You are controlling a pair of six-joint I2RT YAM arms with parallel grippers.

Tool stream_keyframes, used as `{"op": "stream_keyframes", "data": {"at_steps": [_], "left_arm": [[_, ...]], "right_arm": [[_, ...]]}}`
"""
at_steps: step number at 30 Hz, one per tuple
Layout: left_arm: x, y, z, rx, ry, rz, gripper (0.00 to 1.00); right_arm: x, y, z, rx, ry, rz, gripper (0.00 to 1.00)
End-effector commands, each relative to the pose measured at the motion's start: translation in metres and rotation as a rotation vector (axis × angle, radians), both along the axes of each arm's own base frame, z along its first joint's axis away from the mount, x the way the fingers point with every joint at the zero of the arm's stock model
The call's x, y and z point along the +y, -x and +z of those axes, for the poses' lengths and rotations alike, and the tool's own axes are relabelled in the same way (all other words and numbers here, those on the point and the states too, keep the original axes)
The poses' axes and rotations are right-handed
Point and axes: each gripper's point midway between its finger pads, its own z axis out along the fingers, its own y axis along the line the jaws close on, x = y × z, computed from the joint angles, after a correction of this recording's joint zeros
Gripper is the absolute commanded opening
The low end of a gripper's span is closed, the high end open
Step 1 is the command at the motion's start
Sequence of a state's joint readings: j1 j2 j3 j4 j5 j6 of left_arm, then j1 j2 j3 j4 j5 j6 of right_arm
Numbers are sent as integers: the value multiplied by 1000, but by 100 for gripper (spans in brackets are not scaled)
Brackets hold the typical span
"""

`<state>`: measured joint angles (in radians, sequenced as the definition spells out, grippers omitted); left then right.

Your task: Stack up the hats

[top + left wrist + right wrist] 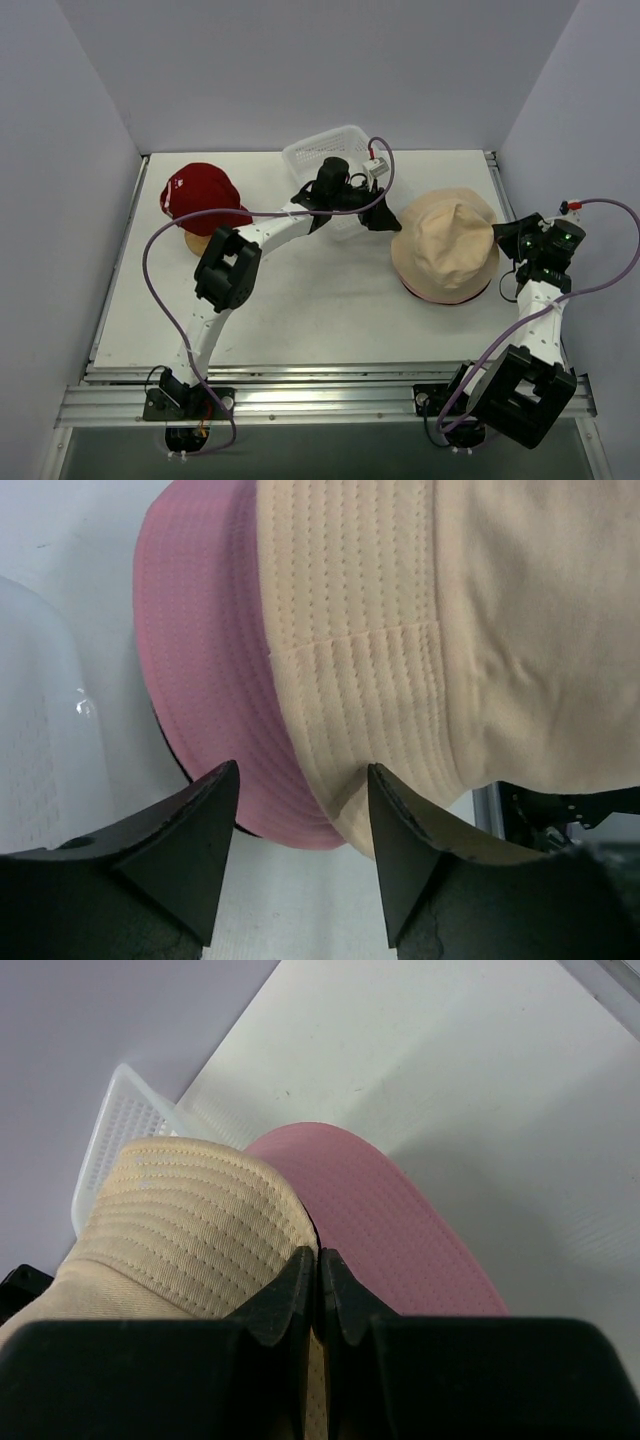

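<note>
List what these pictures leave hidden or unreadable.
- Hats under the tan bucket hat: it covers them in every view; only a pink brim shows.
- Right gripper: right wrist view, its own shut fingers hide whether tan brim is pinched.
- Red cap marks: top view, too small to read.
- Basket interior: top view, left arm covers part.

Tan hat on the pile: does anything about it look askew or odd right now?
Yes. The tan hat sits off-centre on the pile: the left wrist view shows the brim of the pink hat beneath it poking out on one side. The tan crown is creased into a peak, not rounded. Nothing looks damaged.
</note>
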<state>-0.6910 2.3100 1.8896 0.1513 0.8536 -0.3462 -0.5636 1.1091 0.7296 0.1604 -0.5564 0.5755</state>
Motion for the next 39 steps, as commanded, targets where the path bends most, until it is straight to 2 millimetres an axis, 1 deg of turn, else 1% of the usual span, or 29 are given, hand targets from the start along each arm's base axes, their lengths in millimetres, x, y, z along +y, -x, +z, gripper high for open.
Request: {"op": "stream_keyframes", "data": {"at_steps": [1, 2, 3, 4, 6, 8, 9, 10, 11, 12, 13, 16, 20, 21, 22, 23, 24, 25, 26, 27, 29, 30, 32, 33, 35, 36, 37, 38, 39], "left_arm": [[-8, 2, 37, -70, 115, -76, 61], [-8, 2, 39, -67, 124, -81, 52], [-9, 4, 45, -63, 144, -89, 47], [-10, 6, 45, -54, 154, -100, 42], [-10, 11, 51, -35, 176, -136, 38], [-11, 13, 47, -20, 174, -159, 32], [-12, 13, 45, -13, 170, -163, 26], [-12, 14, 45, -12, 170, -173, 23], [-13, 15, 45, -7, 172, -177, 12], [-13, 15, 45, -4, 174, -180, 5], [-12, 16, 46, 1, 178, -187, 3], [-10, 20, 58, 16, 205, -192, 2], [-9, 11, 72, 50, 189, -95, 2], [-10, 6, 75, 61, 175, -62, 2], [-10, -1, 74, 76, 155, -23, 2], [-8, -6, 59, 137, 100, 22, 2], [-8, -17, 55, 153, 79, 76, 2], [-7, -20, 53, 180, 55, 97, 2], [-7, -26, 40, 207, 26, 121, 2], [-6, -34, 33, 212, 7, 157, 3], [-3, -38, 13, 240, -64, 196, 2], [-2, -42, 8, 241, -79, 218, 2], [-1, -43, -3, 251, -99, 227, 2], [-1, -44, -6, 256, -104, 234, 2], [-2, -46, -12, 254, -118, 246, 2], [-3, -47, -15, 253, -128, 253, 2], [-1, -48, -26, 256, -162, 270, 2], [-2, -51, -24, 242, -168, 279, 2], [-2, -50, -27, 240, -185, 287, 2]], "right_arm": [[-6, -7, 18, -60, 30, 4, 0], [-6, -7, 18, -63, 30, 7, 0], [-5, -7, 18, -65, 31, 8, 0], [-4, -7, 19, -68, 31, 9, 0], [-3, -6, 21, -75, 32, 9, 0], [-4, -7, 22, -76, 32, 9, 1], [-4, -7, 20, -72, 29, 9, 1], [-4, -7, 19, -70, 27, 11, 1], [-4, -7, 19, -71, 26, 13, 1], [-4, -8, 19, -72, 23, 17, 1], [-2, -8, 21, -78, 20, 26, 1], [2, -8, 29, -101, 17, 43, 0], [0, -9, 52, -138, 19, 26, 0], [-3, -12, 50, -130, 15, 18, 0], [-6, -13, 48, -120, 7, 9, 0], [-7, -16, 47, -118, -11, 18, 0], [-11, -23, 41, -107, -29, 19, 0], [-13, -26, 37, -101, -42, 18, 0], [-14, -30, 36, -109, -50, 21, 0], [-16, -34, 23, -84, -73, 22, 0], [-19, -37, 12, -67, -76, 19, 0], [-21, -37, -2, -39, -79, 7, 0], [-25, -37, -16, -8, -77, -9, 0], [-29, -37, -28, 19, -75, -23, 0], [-29, -39, -45, 55, -88, -26, 0], [-29, -40, -48, 60, -88, -27, 0], [-29, -40, -52, 67, -87, -34, 0], [-27, -42, -58, 80, -91, -28, 0], [-27, -43, -60, 86, -89, -29, 0]]}}
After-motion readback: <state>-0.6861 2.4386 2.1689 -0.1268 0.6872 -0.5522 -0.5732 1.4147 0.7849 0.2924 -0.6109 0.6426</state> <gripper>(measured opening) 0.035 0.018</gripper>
